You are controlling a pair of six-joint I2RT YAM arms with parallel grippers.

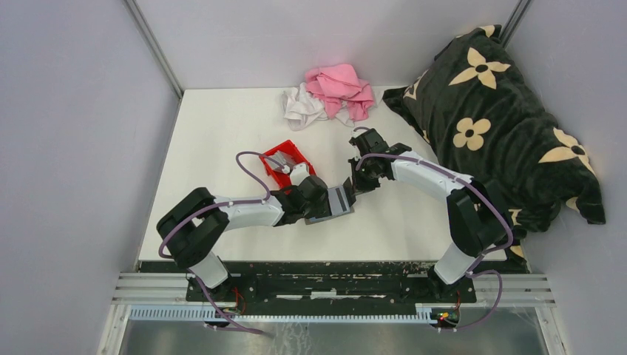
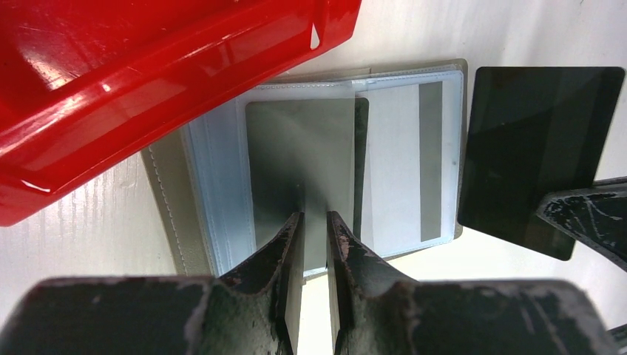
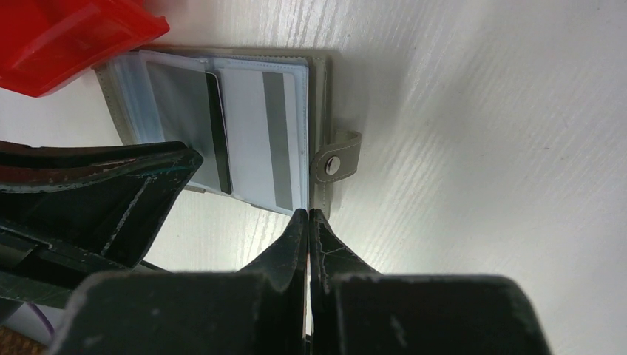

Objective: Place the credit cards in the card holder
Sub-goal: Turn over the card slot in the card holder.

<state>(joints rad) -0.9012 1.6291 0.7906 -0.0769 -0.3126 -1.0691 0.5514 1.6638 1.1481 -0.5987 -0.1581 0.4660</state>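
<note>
Left jaws slightly open over a grey card (image 2: 299, 163) in the open card holder (image 2: 166, 214) (right beside the red bin (image 2: 111, 89)). Right jaws shut on a dark card, at the holder's near edge.

The card holder (image 2: 166, 196) lies open and flat on the white table (image 1: 244, 126), one corner just beside a red bin (image 2: 148, 74). It is grey outside, with a snap tab (image 3: 338, 164) sticking out from one long edge and clear plastic sleeves inside. One sleeve holds a white card (image 2: 392, 163) with a grey stripe. A grey card (image 2: 299, 155) lies partway into the neighbouring sleeve, its near end under the slightly open left gripper (image 2: 314, 218); a narrow dark edge shows behind it. A dark card (image 2: 532, 148), glossy with rounded corners, stands on edge just beyond the tab side, gripped by the right gripper (image 3: 308, 214).
</note>
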